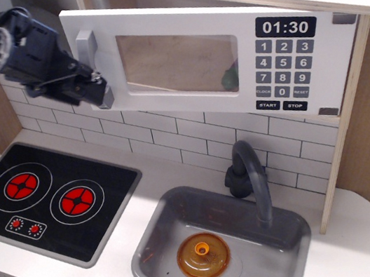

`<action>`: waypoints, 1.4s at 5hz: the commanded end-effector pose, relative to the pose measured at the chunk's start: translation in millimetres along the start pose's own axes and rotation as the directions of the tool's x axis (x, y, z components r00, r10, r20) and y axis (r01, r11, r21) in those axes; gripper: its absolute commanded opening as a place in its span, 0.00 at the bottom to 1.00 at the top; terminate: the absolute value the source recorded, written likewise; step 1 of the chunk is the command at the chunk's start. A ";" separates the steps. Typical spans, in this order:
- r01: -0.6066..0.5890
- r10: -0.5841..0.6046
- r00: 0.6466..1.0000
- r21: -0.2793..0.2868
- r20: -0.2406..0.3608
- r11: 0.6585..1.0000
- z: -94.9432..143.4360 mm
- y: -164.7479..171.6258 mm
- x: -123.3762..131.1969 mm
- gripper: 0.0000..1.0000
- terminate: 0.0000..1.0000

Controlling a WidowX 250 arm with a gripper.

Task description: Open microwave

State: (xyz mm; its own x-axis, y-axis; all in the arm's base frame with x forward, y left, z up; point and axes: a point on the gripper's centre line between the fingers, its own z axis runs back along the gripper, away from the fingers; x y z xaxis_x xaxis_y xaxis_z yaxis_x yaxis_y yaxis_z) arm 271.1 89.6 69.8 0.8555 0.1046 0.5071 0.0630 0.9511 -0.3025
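The microwave [313,53] is a wide plywood box high on the toy kitchen wall. Its white door [159,25] stands partly open, the left edge swung out toward me. The door has a clear window [179,62]; beside it are a black clock display [286,26] and a grey keypad [279,69]. My black gripper [97,86] comes in from the upper left. It is closed around the lower end of the grey bar handle [87,47] on the door's left edge. A dark gap into the microwave shows above the door.
Below on the white counter are a black two-burner stove [46,197], a grey sink [155,223] holding an orange lid [203,256], and a grey faucet [252,177]. White tiles [171,137] line the wall. A plywood side panel [346,126] stands at the right.
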 end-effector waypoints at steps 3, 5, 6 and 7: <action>-0.252 0.280 0.956 0.243 -0.087 0.937 25.3 95.3 -20.2 1.00 0.00; -0.352 0.375 0.927 0.290 -0.027 0.890 -1.2 109.2 24.7 1.00 0.00; -0.338 0.356 0.934 0.260 -0.023 0.904 -9.1 93.6 39.3 1.00 0.00; -0.339 0.358 0.933 0.243 -0.039 0.909 -14.3 77.4 51.3 1.00 0.00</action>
State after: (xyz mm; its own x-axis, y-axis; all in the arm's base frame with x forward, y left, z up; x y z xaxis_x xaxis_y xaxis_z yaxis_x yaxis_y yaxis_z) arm 329.8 157.1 35.7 0.8574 0.4335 0.2773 -0.3676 0.8931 -0.2594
